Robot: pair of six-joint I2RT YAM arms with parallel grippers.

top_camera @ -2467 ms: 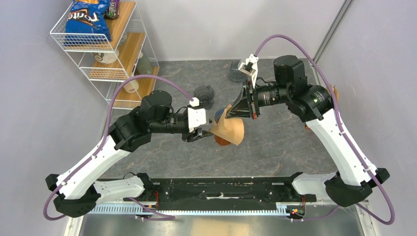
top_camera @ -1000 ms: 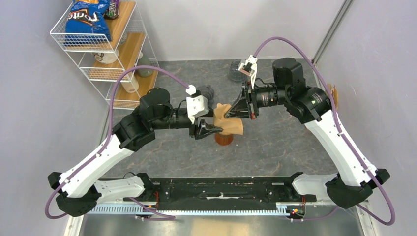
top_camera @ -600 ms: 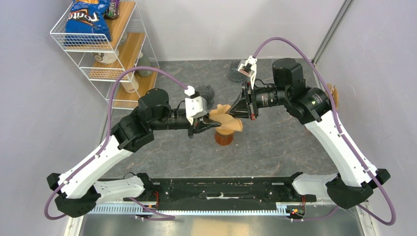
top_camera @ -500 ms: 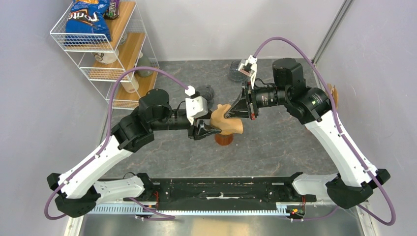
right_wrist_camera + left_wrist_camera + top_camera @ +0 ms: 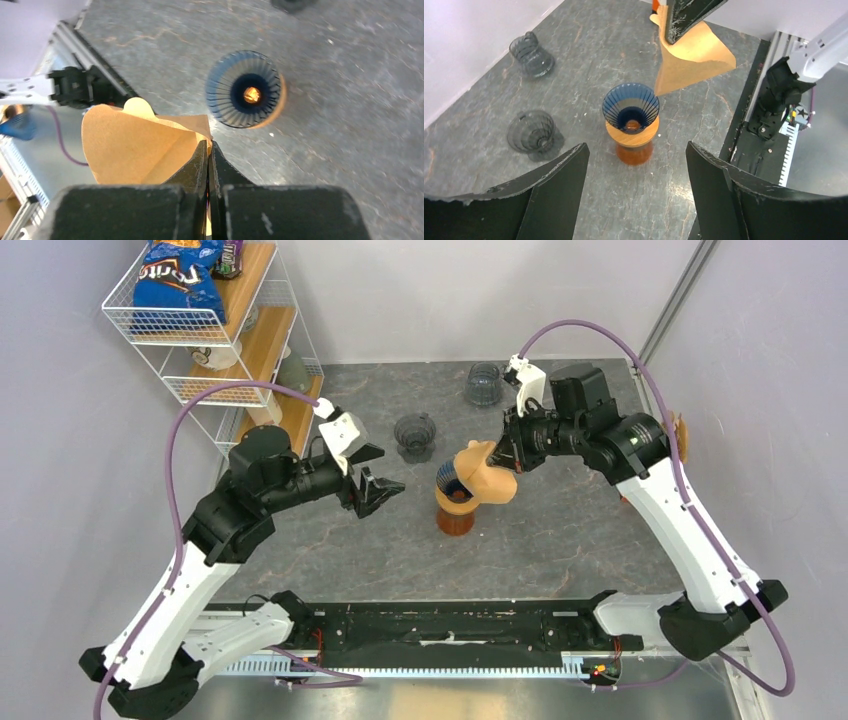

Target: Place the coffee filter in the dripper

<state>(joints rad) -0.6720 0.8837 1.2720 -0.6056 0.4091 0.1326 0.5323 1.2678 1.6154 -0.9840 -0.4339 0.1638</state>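
A brown paper coffee filter [image 5: 490,477] hangs opened in my right gripper [image 5: 510,458], which is shut on its edge just above and to the right of the dripper. It also shows in the right wrist view [image 5: 135,147] and the left wrist view [image 5: 694,55]. The blue ribbed dripper [image 5: 452,480] sits on an orange glass server [image 5: 456,517] at mid-table; its cone [image 5: 631,107] [image 5: 244,89] holds nothing. My left gripper [image 5: 378,490] is open and empty, well left of the dripper.
Two dark glass drippers [image 5: 415,433] [image 5: 483,384] stand behind on the grey stone table [image 5: 560,540]. A wire shelf rack [image 5: 215,340] with snack bags stands at the back left. A black rail [image 5: 450,625] runs along the near edge.
My left gripper has let go of the filter, opened and drawn back to the left. My right gripper now holds the filter alone and has carried it slightly right and lower, beside the dripper.
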